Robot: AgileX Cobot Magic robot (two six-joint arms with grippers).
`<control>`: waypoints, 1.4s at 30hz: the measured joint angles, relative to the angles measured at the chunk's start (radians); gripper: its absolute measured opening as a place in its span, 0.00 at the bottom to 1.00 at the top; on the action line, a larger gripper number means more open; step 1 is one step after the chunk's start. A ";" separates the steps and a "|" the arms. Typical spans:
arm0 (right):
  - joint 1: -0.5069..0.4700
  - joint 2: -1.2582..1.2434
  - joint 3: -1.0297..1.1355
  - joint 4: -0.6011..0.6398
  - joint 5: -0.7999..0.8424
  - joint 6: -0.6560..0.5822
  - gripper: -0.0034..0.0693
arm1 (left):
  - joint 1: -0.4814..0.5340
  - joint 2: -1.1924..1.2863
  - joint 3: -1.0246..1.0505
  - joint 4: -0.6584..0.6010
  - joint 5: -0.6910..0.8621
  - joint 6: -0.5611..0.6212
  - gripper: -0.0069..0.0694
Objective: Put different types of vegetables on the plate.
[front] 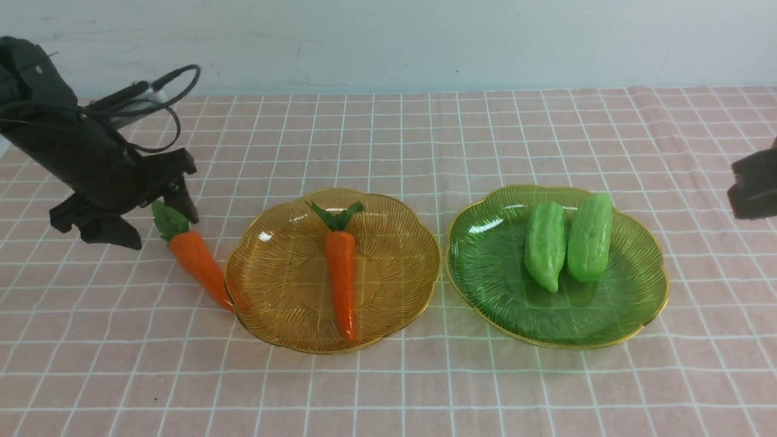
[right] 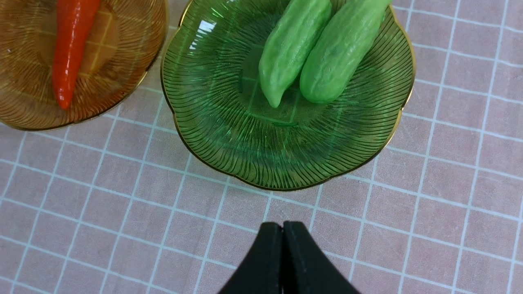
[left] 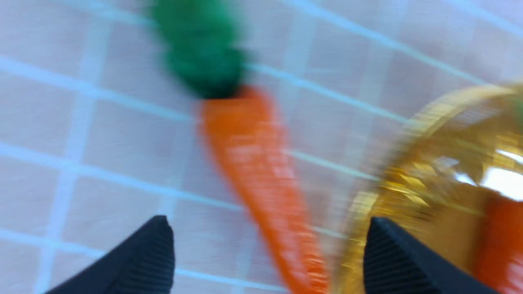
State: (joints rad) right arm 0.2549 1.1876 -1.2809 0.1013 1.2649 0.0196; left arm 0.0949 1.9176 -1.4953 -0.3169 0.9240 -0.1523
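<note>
One orange carrot lies on the cloth, its tip at the rim of the amber plate. My left gripper hangs open over its green leafy top. In the blurred left wrist view this carrot lies between the spread fingers, which do not touch it. A second carrot lies in the amber plate. Two light-green bumpy gourds lie side by side in the green plate. My right gripper is shut and empty, hanging over the cloth short of the green plate.
Pink checked cloth covers the table up to a pale wall at the back. The two plates sit close together at the centre. The right arm shows only at the right edge. A cable loops above the left arm.
</note>
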 joint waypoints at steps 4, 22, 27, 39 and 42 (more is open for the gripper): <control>0.000 0.009 0.005 0.012 0.000 0.004 0.03 | 0.007 0.041 0.000 0.056 0.003 -0.100 0.78; 0.000 0.071 0.008 0.074 -0.003 0.022 0.03 | 0.006 0.182 -0.001 -0.042 -0.105 -0.024 0.49; 0.000 0.071 0.008 0.114 -0.004 0.023 0.03 | 0.006 0.078 -0.001 -0.065 -0.091 0.038 0.40; 0.000 0.071 0.008 0.116 -0.005 0.022 0.03 | -0.305 -0.006 -0.010 -0.128 -0.178 0.197 0.40; 0.000 0.059 0.008 0.116 -0.005 0.022 0.03 | -0.325 0.022 -0.010 -0.116 -0.223 0.197 0.45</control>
State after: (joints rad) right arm 0.2549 1.2471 -1.2731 0.2175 1.2600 0.0418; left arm -0.2304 1.9394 -1.5049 -0.4327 0.7009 0.0447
